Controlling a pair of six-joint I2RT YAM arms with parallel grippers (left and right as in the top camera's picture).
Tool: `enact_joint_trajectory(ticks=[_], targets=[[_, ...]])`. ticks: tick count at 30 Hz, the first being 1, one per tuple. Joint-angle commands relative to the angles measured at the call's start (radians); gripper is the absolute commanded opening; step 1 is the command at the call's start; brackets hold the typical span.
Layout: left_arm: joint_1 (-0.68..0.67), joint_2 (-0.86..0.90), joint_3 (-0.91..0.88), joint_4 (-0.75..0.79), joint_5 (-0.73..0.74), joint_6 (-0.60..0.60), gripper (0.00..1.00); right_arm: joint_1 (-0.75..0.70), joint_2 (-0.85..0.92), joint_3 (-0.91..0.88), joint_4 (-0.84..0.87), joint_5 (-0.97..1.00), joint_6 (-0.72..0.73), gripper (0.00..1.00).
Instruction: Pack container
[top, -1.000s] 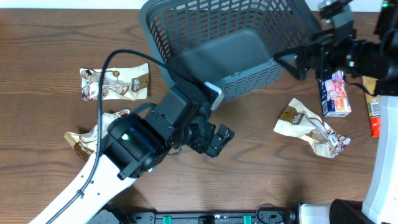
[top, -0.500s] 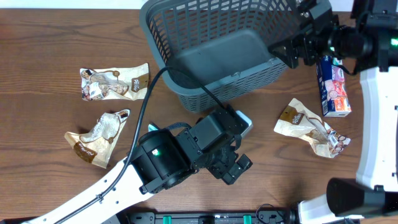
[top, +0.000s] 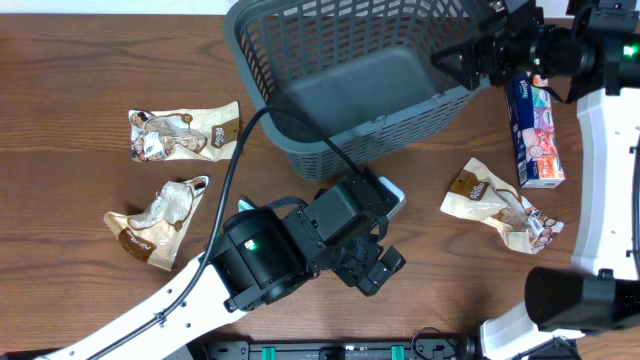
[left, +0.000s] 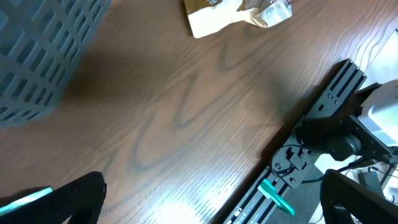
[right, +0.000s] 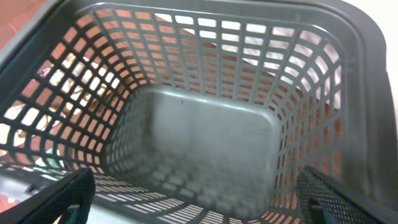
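I see the basket (top: 300, 40) at the far middle of the surface (top: 80, 60), open top toward the overhead camera and its solid floor in plain sight. My left arm (top: 250, 260) comes in from the near left corner, and its dark head sits over the wood just on the near side of the basket. The left jaws stand wide open. In the left wrist view their two tips sit at the bottom corners with mostly wood grain between them, a corner of the basket (left: 37, 56) lies up on the left, and the edge of a brown packet (left: 236, 12) shows at the top. A black rail (left: 329, 124) runs along the edge of the surface on the right of that view. My right arm (top: 600, 150) reaches in from the right, its head at the basket's far right rim. The right jaws are spread wide too, and I see them clamped on nothing. The right wrist view looks straight down into the basket (right: 205, 143), with wood showing through the slotted walls. Two snack packets lie left of the basket, one (top: 185, 133) farther back close beside it and one (top: 155, 218) nearer me. On the right, a crumpled packet (top: 500, 210) lies just beside a blue, pink and white box (top: 535, 135).
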Motion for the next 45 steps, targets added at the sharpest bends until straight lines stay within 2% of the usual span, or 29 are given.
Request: enact_joint_trajectory(ticks=[1, 20, 29, 31, 32, 34, 35, 36, 38, 45], targets=[[-0.002, -0.001, 0.020, -0.003, -0.008, -0.009, 0.99, -0.009, 0.061, 0.014, -0.006, -0.027, 0.032, 0.91], [-0.002, 0.000, 0.018, 0.005, -0.015, -0.007, 0.98, -0.004, 0.155, 0.014, -0.011, -0.120, 0.061, 0.89], [-0.002, 0.041, 0.015, 0.049, -0.137, -0.007, 0.99, -0.005, 0.183, 0.014, -0.019, -0.115, 0.061, 0.89], [-0.002, 0.056, 0.015, 0.058, -0.140, -0.007, 0.69, -0.005, 0.183, 0.014, -0.020, -0.115, 0.061, 0.82], [-0.002, 0.067, 0.015, 0.061, -0.144, -0.008, 0.55, -0.005, 0.183, 0.014, -0.020, -0.114, 0.061, 0.70], [-0.002, 0.080, 0.015, 0.061, -0.144, -0.008, 0.27, -0.005, 0.183, 0.014, -0.019, -0.111, 0.062, 0.39], [-0.002, 0.084, 0.015, 0.061, -0.148, -0.009, 0.14, -0.005, 0.183, 0.014, -0.019, -0.107, 0.067, 0.28], [-0.002, 0.088, 0.015, 0.061, -0.158, -0.009, 0.06, -0.005, 0.183, 0.014, -0.016, -0.097, 0.079, 0.16], [-0.002, 0.090, 0.015, 0.061, -0.183, -0.010, 0.06, -0.005, 0.183, 0.014, -0.007, -0.068, 0.112, 0.02], [-0.001, 0.089, 0.015, 0.066, -0.309, -0.012, 0.06, -0.005, 0.183, 0.014, 0.045, 0.001, 0.193, 0.01]])
